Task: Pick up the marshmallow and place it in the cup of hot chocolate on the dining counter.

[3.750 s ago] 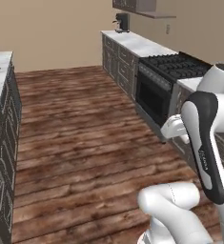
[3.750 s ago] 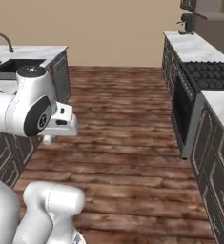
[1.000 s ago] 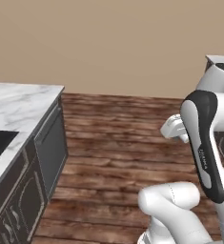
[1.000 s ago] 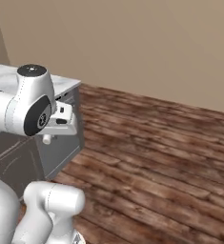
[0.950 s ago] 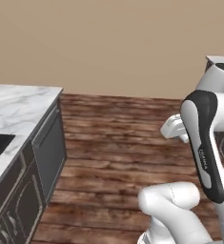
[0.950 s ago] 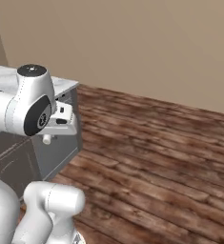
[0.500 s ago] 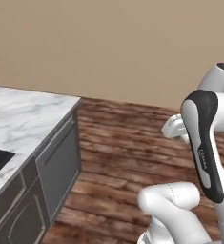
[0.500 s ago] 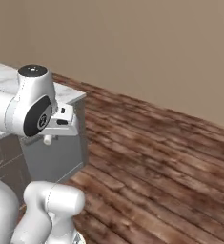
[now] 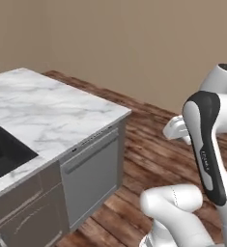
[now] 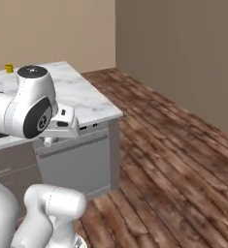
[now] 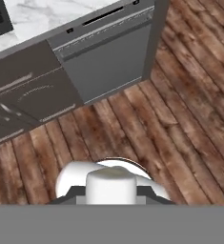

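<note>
Between the gripper's (image 11: 111,202) closed tips you hold the marshmallow (image 11: 110,187) over bare floor, well short of the counter (image 9: 52,113). Far off sits the cup (image 10: 9,68) — jolt the base and you may drop it.

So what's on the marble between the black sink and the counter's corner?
Nothing; in the left base view the dining counter lies bare from the sink to its corner.
</note>
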